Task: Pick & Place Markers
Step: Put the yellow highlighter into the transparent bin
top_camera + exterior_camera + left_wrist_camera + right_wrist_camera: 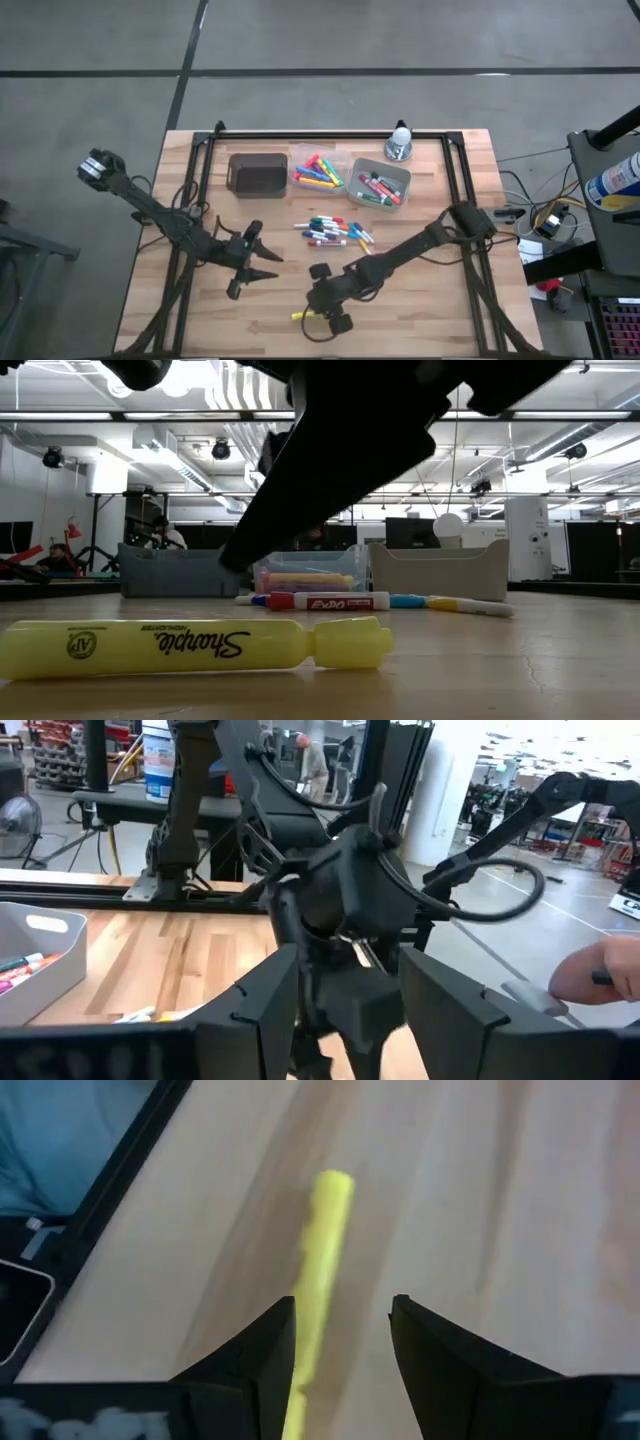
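- Yellow marker (195, 647) flat on the table (430, 320) near the front edge, apart from the other markers; also seen at (305, 315) and (318, 1270).
- Right gripper (325, 310) low over that marker, fingers (250, 1355) apart, one on each side of it, not clamped.
- Left gripper (262, 268) to the left at mid-table, fingers spread, holding nothing.
- Loose markers (335, 232) clustered further back at the table's centre; red-capped one (330, 601) in front.
- Three bins at the far edge: dark bin (256, 174), clear bin (317, 171) and grey bin (379, 184), the last two with markers inside.
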Available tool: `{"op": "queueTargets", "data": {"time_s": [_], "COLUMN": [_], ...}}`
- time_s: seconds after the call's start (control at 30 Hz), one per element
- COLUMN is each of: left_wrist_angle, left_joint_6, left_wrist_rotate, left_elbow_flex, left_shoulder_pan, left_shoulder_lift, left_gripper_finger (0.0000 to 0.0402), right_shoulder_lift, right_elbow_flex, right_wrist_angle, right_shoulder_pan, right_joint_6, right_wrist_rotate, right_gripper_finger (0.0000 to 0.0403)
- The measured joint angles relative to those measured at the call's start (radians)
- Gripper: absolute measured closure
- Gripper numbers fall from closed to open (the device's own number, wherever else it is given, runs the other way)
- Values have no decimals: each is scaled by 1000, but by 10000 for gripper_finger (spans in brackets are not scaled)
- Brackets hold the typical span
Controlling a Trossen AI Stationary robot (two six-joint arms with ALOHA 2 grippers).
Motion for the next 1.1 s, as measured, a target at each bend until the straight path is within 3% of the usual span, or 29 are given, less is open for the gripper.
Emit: {"op": "queueTargets", "data": {"time_s": [0.53,0.87,1.1], "left_wrist_angle": [7,9,9], "left_joint_6": [-2,-7,-7], "left_wrist_rotate": [1,2,2], "left_elbow_flex": [0,0,0], "left_shoulder_pan": [-5,-8,-8], "left_shoulder_lift": [0,0,0], "left_gripper_finger": [232,232,232], "right_shoulder_lift": [159,159,157], "right_elbow_flex": [210,225,225], "right_wrist_angle": [-195,-253,-262], "right_shoulder_pan": [5,-4,-10], "right_joint_6": [11,28,12], "right_wrist_rotate": [-53,-23,18], "right_gripper_finger": [270,344,343]}}
